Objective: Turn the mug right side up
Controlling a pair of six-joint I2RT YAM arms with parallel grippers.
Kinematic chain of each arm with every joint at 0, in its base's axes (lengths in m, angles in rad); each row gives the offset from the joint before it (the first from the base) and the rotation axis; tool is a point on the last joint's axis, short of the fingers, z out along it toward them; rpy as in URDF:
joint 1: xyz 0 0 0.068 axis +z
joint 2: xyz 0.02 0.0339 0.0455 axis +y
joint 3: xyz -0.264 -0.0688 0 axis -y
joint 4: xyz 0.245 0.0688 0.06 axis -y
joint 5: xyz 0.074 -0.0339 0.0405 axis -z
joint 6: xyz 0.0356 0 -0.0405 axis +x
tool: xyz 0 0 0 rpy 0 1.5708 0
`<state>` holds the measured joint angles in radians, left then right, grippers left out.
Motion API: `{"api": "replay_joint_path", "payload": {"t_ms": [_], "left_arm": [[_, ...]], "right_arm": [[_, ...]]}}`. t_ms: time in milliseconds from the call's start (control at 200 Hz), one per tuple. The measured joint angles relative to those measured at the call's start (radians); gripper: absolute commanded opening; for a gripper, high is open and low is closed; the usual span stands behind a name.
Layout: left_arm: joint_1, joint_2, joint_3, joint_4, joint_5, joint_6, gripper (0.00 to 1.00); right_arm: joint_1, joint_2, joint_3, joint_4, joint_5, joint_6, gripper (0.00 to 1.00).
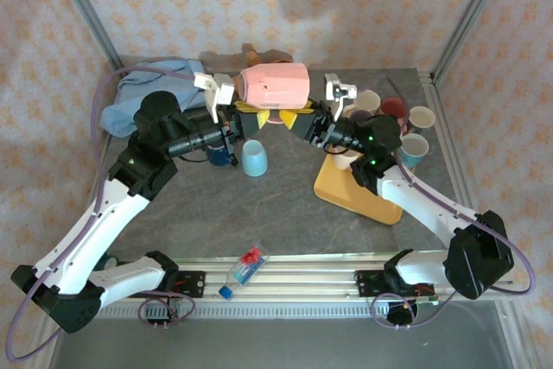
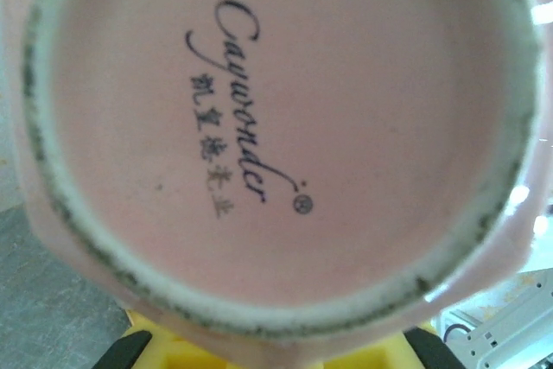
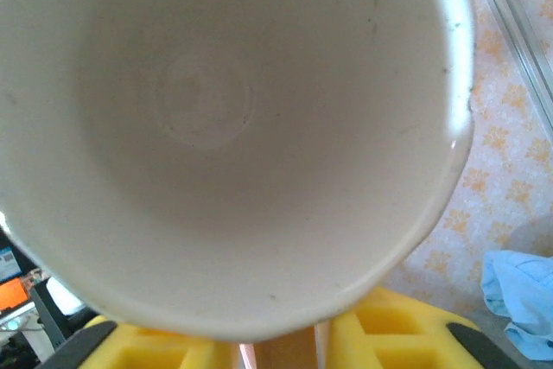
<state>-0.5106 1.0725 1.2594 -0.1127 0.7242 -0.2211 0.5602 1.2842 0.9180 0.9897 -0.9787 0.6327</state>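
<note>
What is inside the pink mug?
Nothing that I can see: the pink mug has a bare white inside down to its bottom. Part of its wall lies outside the picture.

One pink mug [image 1: 276,84], one cloth [image 1: 164,75], one bottle [image 1: 244,267] — one yellow board [image 1: 341,192].

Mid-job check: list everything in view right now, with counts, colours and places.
pink mug: one, pink outside, white inside, held on its side above the table's back
upturned cup: one, light blue, centre
upright cups: at least five, two cream, one dark red, one light blue, one dark purple, back right
cloth: one, blue, back left
board: one, orange-yellow, under the right arm
bottle: one, clear, red label, blue cap, near rail
brown object: one, behind the mug, unclear
table: grey
left fingers: yellow, shut, at the mug's base end
right fingers: yellow, at the mug's mouth end, grip unclear
</note>
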Motion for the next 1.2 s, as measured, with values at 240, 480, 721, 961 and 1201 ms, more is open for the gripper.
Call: {"api": "replay_joint_path", "payload": {"t_ms": [240, 480, 721, 961, 1201], "left_arm": [[0.000, -0.001, -0.042, 0.072, -0.008, -0.029, 0.00], [0.000, -0.010, -0.067, 0.087, -0.035, -0.020, 0.37], [-0.001, -0.038, -0.101, 0.087, -0.060, -0.010, 0.54], [-0.001, -0.066, -0.102, 0.067, -0.077, 0.010, 0.60], [-0.001, -0.082, -0.102, -0.033, -0.087, 0.052, 0.63]], "right_arm": [[0.002, 0.006, -0.010, 0.002, 0.038, 0.008, 0.06], [0.008, -0.007, -0.014, -0.068, 0.063, -0.033, 0.00], [0.011, -0.083, -0.014, -0.267, 0.125, -0.136, 0.00], [0.011, -0.137, -0.016, -0.375, 0.229, -0.208, 0.00], [0.011, -0.255, -0.015, -0.676, 0.402, -0.360, 0.00]]}}
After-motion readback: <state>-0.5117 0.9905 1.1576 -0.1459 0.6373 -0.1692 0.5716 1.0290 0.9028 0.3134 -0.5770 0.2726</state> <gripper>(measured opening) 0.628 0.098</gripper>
